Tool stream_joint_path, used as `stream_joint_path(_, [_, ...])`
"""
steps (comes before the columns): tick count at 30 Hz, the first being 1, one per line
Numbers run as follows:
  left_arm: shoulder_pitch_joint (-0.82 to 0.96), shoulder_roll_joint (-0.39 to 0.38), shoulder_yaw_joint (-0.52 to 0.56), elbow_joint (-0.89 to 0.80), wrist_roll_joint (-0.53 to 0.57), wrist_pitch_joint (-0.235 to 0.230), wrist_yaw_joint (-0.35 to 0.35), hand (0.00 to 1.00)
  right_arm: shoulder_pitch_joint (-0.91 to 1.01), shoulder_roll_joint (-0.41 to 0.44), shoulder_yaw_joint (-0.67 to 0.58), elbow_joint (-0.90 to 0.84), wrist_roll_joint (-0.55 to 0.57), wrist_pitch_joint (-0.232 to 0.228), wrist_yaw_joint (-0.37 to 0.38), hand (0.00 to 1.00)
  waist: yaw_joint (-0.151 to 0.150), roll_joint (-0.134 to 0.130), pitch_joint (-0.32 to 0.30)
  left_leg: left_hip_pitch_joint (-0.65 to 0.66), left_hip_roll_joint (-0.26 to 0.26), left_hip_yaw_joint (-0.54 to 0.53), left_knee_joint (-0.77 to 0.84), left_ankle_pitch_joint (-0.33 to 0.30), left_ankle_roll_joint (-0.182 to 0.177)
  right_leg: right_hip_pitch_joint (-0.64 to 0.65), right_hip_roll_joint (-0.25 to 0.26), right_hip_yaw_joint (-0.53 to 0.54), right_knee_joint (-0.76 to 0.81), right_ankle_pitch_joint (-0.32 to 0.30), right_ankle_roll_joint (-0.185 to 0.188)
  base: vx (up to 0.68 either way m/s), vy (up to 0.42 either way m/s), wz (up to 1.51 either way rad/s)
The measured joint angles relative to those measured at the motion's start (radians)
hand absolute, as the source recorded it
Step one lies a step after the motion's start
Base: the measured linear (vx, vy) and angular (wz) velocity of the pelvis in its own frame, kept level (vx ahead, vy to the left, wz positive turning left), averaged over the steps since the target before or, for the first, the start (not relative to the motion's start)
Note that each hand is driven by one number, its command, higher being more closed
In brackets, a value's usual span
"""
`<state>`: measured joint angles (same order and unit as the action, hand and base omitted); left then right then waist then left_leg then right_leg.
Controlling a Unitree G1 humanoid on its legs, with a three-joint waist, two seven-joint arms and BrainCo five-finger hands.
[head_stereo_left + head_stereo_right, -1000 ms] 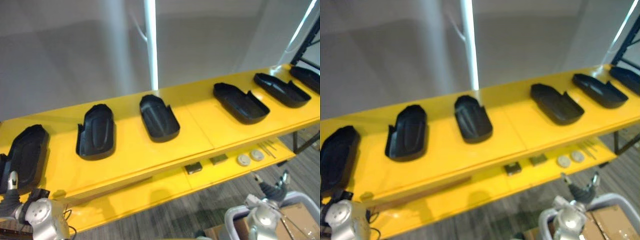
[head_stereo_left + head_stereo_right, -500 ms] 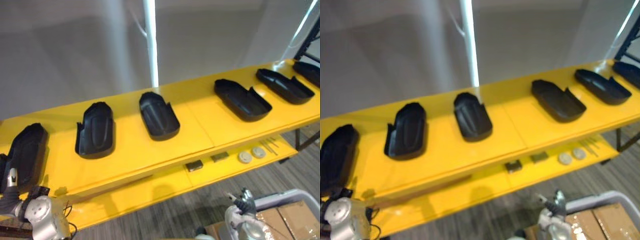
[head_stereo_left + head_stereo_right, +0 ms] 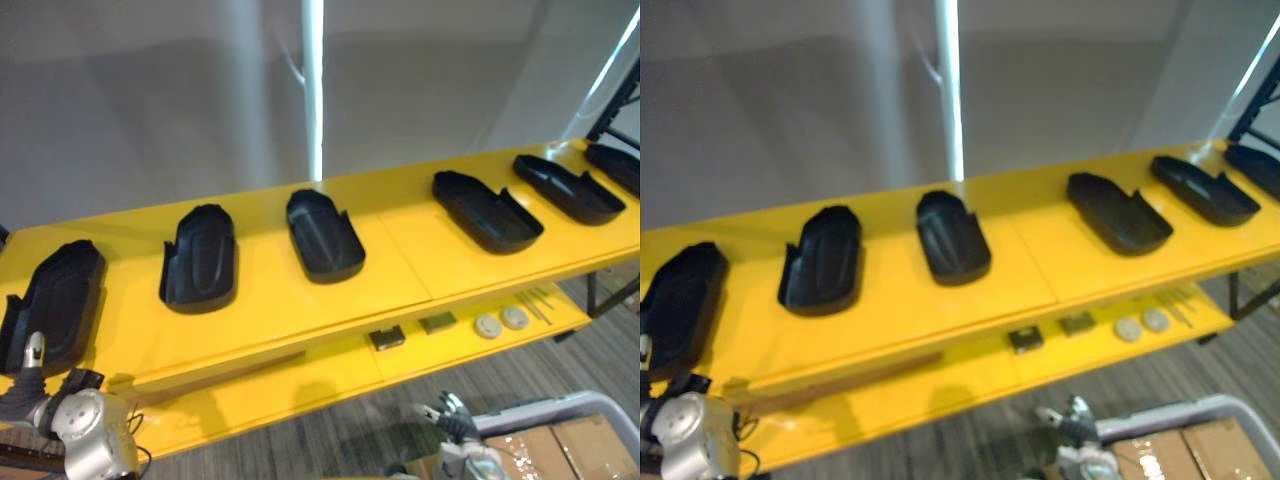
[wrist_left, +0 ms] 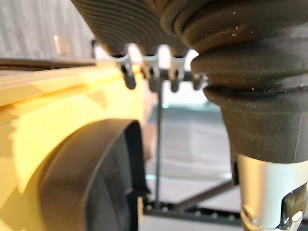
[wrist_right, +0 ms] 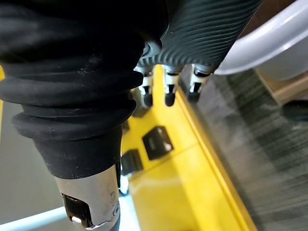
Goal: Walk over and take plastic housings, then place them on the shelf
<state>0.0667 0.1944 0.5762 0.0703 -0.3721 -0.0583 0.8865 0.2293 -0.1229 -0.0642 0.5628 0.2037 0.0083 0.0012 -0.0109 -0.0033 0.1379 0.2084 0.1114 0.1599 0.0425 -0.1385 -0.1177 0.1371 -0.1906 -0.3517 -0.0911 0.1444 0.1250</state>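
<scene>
Our right hand [image 3: 447, 412] has sunk and drifted inward in front of the yellow table [image 3: 270, 300], fingers [image 5: 167, 95] loose and empty, while our left hand [image 3: 27, 385] hangs slack-fingered beside the end housing [image 3: 55, 300], so every housing lies on that table ungrasped.

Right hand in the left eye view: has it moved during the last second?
Yes. The right hand was right of the round discs on the lower shelf; now it lies left of them and lower in the view.
</scene>
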Motion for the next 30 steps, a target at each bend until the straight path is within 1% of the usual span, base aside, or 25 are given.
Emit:
stream_joint_path(4, [-0.015, 0.003, -0.001, 0.015, 0.0, 0.004, -0.003, 0.0, 0.0, -0.001, 0.008, 0.0, -0.001, 0.0, 0.005, 0.0, -0.001, 0.0, 0.0, 0.0, 0.0, 0.0, 0.0, 0.0, 0.0, 0.0, 0.0, 0.0, 0.0, 0.0, 0.0, 0.0, 0.0, 0.0])
stream_joint_path(9, [-0.031, 0.04, -0.009, 0.061, -0.001, 0.016, -0.01, 0.0, 0.003, -0.003, 0.007, 0.0, 0.0, 0.0, 0.018, 0.0, -0.003, -0.002, 0.0, 0.001, 0.0, 0.001, 0.0, 0.0, 0.0, 0.0, 0.0, 0.001, 0.0, 0.0, 0.0, 0.0, 0.0, 0.0])
stream_joint_path(16, [-0.049, 0.047, -0.009, 0.143, -0.002, 0.018, -0.007, 0.0, 0.008, -0.004, 0.008, 0.0, -0.001, 0.0, 0.027, 0.0, -0.004, -0.002, 0.0, 0.001, 0.0, 0.003, 0.0, 0.0, 0.0, -0.001, 0.0, 0.004, 0.0, 0.0, 0.001, 0.0, 0.0, 0.0])
stream_joint_path(22, [-0.073, 0.11, -0.009, 0.192, -0.004, 0.026, -0.006, 0.0, 0.015, -0.013, 0.008, 0.0, -0.002, 0.0, 0.042, 0.0, -0.005, -0.001, 0.002, 0.0, 0.0, 0.014, -0.001, 0.0, 0.0, -0.012, 0.001, 0.017, 0.0, 0.001, 0.002, 0.0, 0.0, -0.05])
stream_joint_path(23, [-0.08, 0.119, -0.009, 0.198, -0.004, 0.04, -0.006, 0.0, 0.017, -0.021, 0.008, -0.001, -0.002, 0.0, 0.042, 0.0, -0.006, 0.001, 0.006, 0.0, -0.001, 0.016, -0.001, -0.001, 0.0, -0.014, 0.001, 0.02, 0.0, 0.002, 0.002, 0.0, 0.0, -0.05])
stream_joint_path(28, [-0.112, 0.13, -0.008, 0.25, -0.005, 0.044, -0.004, 0.0, 0.025, -0.03, 0.007, -0.001, -0.002, 0.0, 0.042, 0.0, -0.007, 0.006, 0.022, 0.0, -0.001, 0.016, -0.001, -0.001, 0.0, -0.015, 0.002, 0.021, 0.0, 0.002, 0.003, 0.0, 0.0, 0.0])
stream_joint_path(30, [-0.125, 0.147, -0.008, 0.284, -0.013, 0.044, -0.004, 0.0, 0.028, -0.033, 0.007, -0.001, -0.002, 0.0, 0.043, 0.0, -0.008, 0.01, 0.028, 0.0, -0.001, 0.017, -0.001, -0.001, 0.0, -0.015, 0.002, 0.022, 0.0, 0.002, 0.003, 0.0, 0.0, 0.0])
